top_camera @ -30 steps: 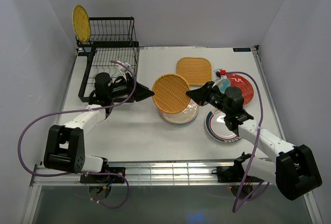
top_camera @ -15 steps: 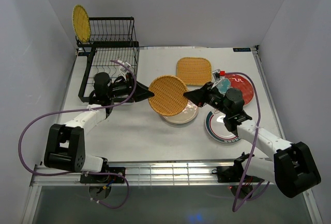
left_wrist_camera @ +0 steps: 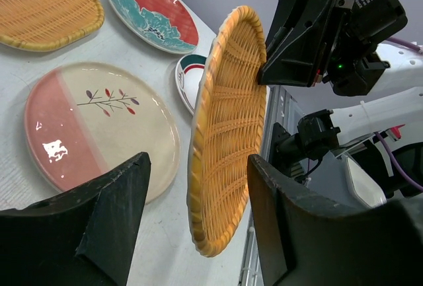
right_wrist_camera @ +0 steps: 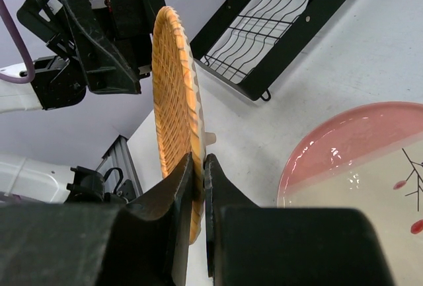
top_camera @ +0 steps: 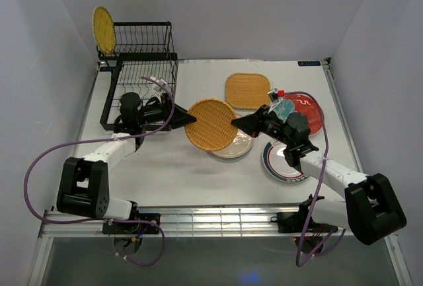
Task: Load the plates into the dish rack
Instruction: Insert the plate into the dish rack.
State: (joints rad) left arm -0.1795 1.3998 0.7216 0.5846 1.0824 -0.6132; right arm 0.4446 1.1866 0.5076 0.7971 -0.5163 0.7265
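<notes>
From above, the round woven plate (top_camera: 211, 124) is held tilted in the air over the middle of the table (top_camera: 172, 167), between the two arms. The right gripper (top_camera: 236, 123) pinches its right rim and the left gripper (top_camera: 192, 121) meets its left rim. Under it lies the pink-and-white plate (top_camera: 232, 147). The dish rack (top_camera: 139, 84) stands at the far left, with another woven plate (top_camera: 104, 30) upright in its upper tier.

From the left wrist, the left gripper (left_wrist_camera: 198, 164) has its fingers (left_wrist_camera: 112, 213) apart with the round woven plate's (left_wrist_camera: 228, 121) lower rim between them, not clamped. The right gripper (left_wrist_camera: 297, 35) holds the far rim.

From the right wrist, the right gripper (right_wrist_camera: 198, 160) has its fingers pressed together on the round woven plate's (right_wrist_camera: 173, 94) rim. The dish rack (right_wrist_camera: 291, 22) lies beyond.
</notes>
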